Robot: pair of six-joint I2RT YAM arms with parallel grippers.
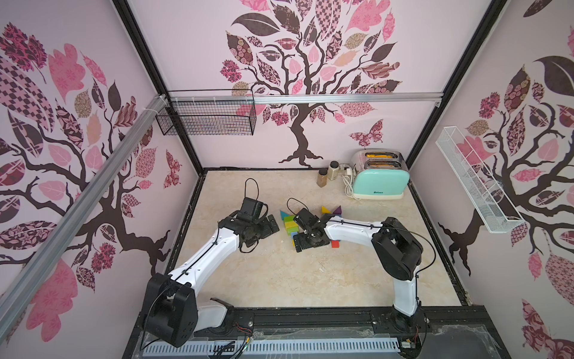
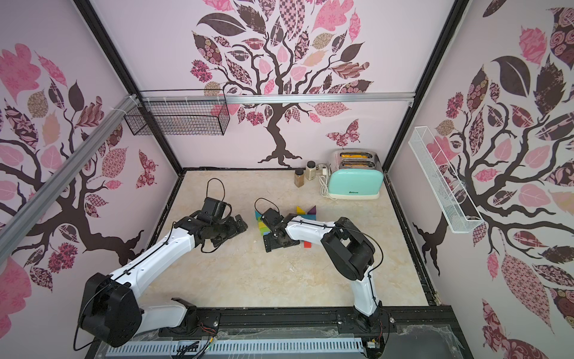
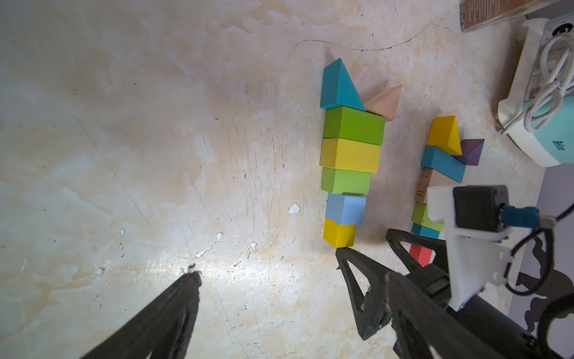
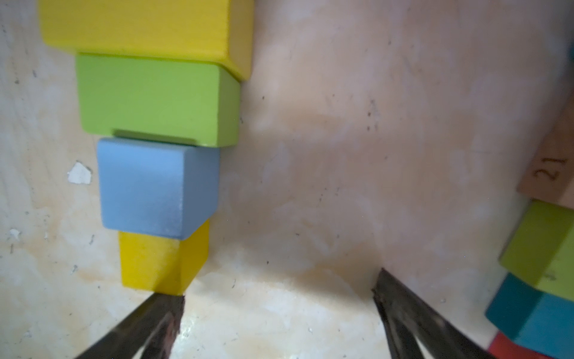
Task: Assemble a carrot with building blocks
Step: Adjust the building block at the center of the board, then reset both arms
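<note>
The building blocks form a flat row on the table in the left wrist view: teal wedge, tan wedge, green bar, yellow bar, green bar, light blue cube, yellow cube. My right gripper is open and holds nothing. One of its fingertips sits at the end of the yellow cube. My left gripper is open over bare table beside the row, to its left in a top view.
A second loose group of blocks lies beside the row: yellow wedge, purple wedge, teal bar, tan block, red block. A mint toaster and two spice jars stand at the back right.
</note>
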